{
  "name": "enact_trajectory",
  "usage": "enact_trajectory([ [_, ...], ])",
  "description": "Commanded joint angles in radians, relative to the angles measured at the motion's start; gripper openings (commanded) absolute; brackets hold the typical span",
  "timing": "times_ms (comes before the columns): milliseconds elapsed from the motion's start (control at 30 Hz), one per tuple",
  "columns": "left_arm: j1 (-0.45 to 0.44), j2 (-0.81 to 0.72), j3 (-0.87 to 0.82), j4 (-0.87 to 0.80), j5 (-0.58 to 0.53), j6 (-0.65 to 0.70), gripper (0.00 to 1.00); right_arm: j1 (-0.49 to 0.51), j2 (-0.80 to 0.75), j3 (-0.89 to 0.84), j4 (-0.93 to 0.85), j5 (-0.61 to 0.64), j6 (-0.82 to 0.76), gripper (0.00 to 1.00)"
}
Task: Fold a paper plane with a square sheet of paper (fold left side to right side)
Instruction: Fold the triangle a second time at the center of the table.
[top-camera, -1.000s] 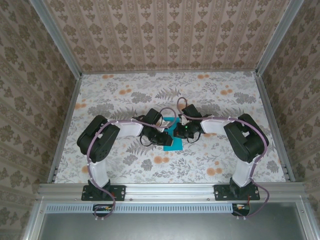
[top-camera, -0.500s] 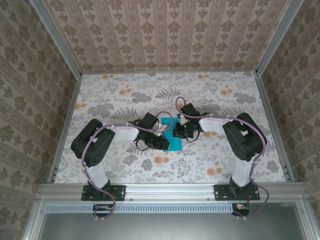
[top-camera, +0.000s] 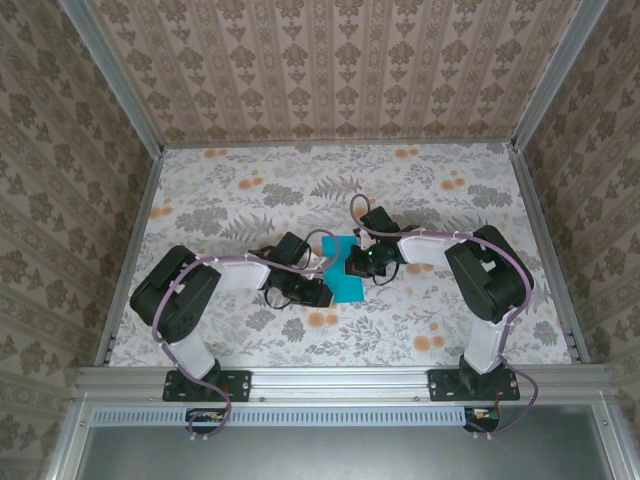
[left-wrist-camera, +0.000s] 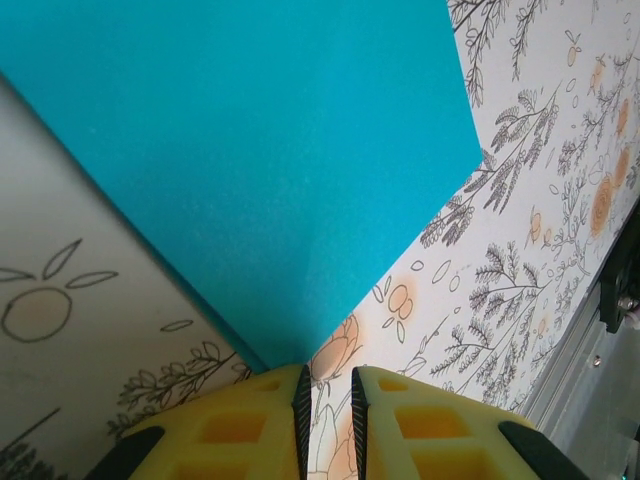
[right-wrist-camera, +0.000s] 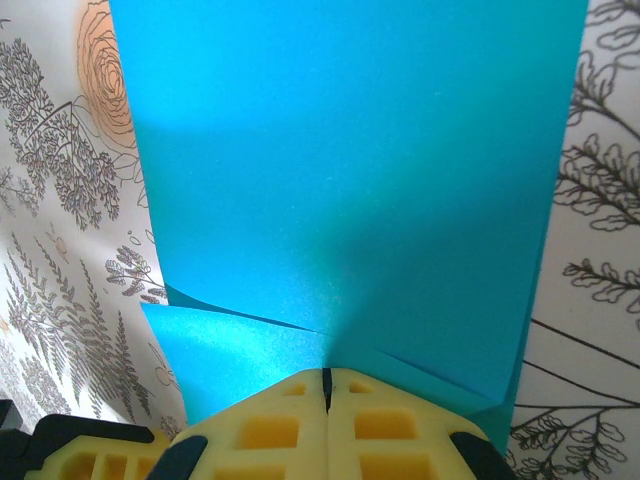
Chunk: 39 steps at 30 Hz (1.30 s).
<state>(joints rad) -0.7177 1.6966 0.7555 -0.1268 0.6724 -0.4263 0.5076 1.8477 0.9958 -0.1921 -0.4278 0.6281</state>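
Note:
The square sheet of paper (top-camera: 346, 284) is turquoise and lies folded into an upright narrow rectangle at mid-table between the two arms. In the left wrist view the paper (left-wrist-camera: 260, 150) tapers to a corner that touches the tip of one of the yellow fingers (left-wrist-camera: 240, 425). My left gripper (left-wrist-camera: 327, 385) (top-camera: 320, 292) is at that near-left corner, jaws a narrow slit apart with bare tablecloth between them. My right gripper (right-wrist-camera: 325, 378) (top-camera: 353, 266) is shut at the right side of the paper (right-wrist-camera: 350, 180), and creases in the top layer run to its tip.
The flowered tablecloth (top-camera: 240, 200) covers the table. Aluminium rails (top-camera: 340, 378) run along the near edge and both sides, and patterned walls stand behind them. The near rail (left-wrist-camera: 590, 350) shows at the right of the left wrist view.
My left arm has drawn back toward the near left and its gripper has slid off the paper to the near-left corner, uncovering more blue. The right gripper has stayed put.

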Motion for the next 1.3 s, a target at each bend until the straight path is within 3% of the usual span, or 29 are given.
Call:
enact_trajectory([
  [0,0.016,-0.026,-0.030,-0.098,-0.016,-0.002,0.21,-0.007,0.043,-0.014,-0.077,0.059,-0.014,0.00],
  [133,0.052,-0.075,-0.030,-0.100,0.005,0.002,0.22,-0.007,0.025,-0.024,-0.030,0.034,-0.010,0.00],
  [300,0.108,-0.141,-0.010,-0.076,0.028,0.001,0.35,-0.007,-0.050,-0.046,0.074,0.004,0.002,0.07],
  [600,0.153,-0.024,0.088,0.046,0.057,-0.026,0.50,-0.031,-0.261,-0.138,0.094,0.150,-0.034,0.45],
  [833,0.152,0.095,0.160,0.093,0.074,-0.032,0.52,-0.049,-0.342,-0.220,0.109,0.120,-0.030,0.65],
  [933,0.150,0.127,0.181,0.090,0.063,-0.021,0.45,-0.049,-0.343,-0.238,0.124,0.075,-0.016,0.72],
  [1100,0.147,0.124,0.176,0.104,0.020,-0.007,0.16,-0.045,-0.321,-0.262,0.179,0.003,0.021,0.74],
  [1267,0.147,0.072,0.144,0.112,-0.018,-0.001,0.11,-0.031,-0.278,-0.265,0.263,-0.065,0.078,0.67],
])
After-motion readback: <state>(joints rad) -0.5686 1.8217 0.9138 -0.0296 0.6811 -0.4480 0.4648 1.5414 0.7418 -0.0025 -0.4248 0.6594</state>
